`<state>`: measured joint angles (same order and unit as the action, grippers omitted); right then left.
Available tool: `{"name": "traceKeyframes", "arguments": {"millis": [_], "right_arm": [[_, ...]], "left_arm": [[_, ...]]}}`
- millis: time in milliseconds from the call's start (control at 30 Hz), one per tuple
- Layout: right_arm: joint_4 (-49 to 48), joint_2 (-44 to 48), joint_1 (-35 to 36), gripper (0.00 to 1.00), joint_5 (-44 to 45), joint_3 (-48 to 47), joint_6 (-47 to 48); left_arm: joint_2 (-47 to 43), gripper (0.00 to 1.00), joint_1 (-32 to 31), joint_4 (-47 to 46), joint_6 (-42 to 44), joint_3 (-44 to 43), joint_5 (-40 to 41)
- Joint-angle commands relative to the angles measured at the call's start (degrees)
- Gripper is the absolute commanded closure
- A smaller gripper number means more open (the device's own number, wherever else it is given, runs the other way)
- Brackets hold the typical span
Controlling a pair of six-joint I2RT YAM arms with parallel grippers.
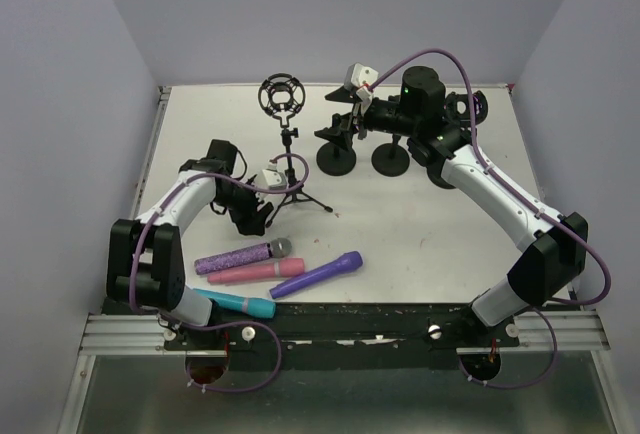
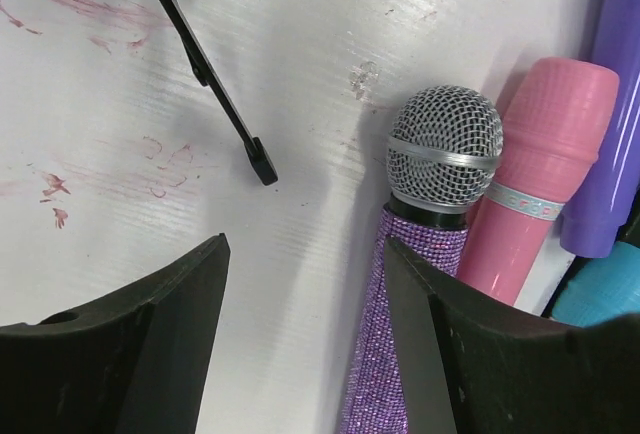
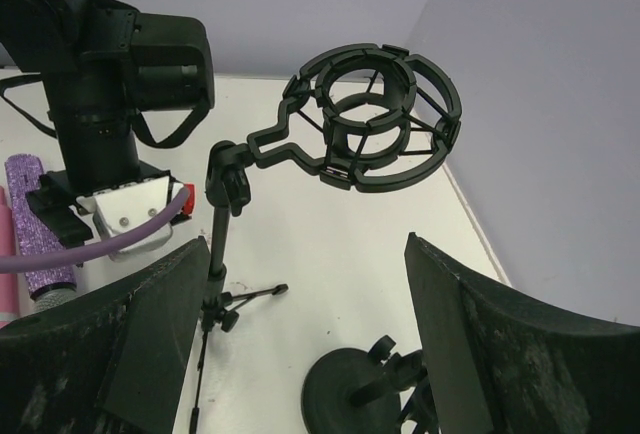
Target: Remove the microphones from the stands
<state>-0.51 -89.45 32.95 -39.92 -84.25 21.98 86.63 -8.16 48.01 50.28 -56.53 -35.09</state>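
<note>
Since the shock mount stands empty, the task's thing looks to be the glitter microphone. It lies flat on the table towards the front edge, its mesh head against the pink microphone. A smooth purple microphone and a teal microphone lie close by, the teal one nearest the edge and partly under the left arm. The left gripper hangs low over this row, jaws spread with nothing between them. One finger sits right beside the glitter barrel, and whether it touches cannot be told. A lift that drags sideways could catch that barrel and roll the row, and the teal one has little table left before the drop. Just beyond, a tripod leg runs near the fingers, so a swing that way could hook it and tip the tripod stand. Bare surface to the right of the microphones looks the safer way out. Farther back, the right gripper is open and empty, facing the mount, with two round-base stands close by and the back wall behind.
</note>
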Motion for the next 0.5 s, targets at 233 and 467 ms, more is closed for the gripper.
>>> {"name": "traceKeyframes", "arguments": {"millis": [233, 467], "right_arm": [[2.4, 0.8, 0.3, 0.13, 3.3, 1.6, -0.4], [3.6, 0.0, 0.3, 0.13, 3.8, 2.0, -2.9]], "left_arm": [[-12.0, 0.3, 0.5, 2.3, -0.4, 1.0, -1.9], [-26.1, 0.27, 1.1, -9.1, -8.7, 5.4, -6.9]]}}
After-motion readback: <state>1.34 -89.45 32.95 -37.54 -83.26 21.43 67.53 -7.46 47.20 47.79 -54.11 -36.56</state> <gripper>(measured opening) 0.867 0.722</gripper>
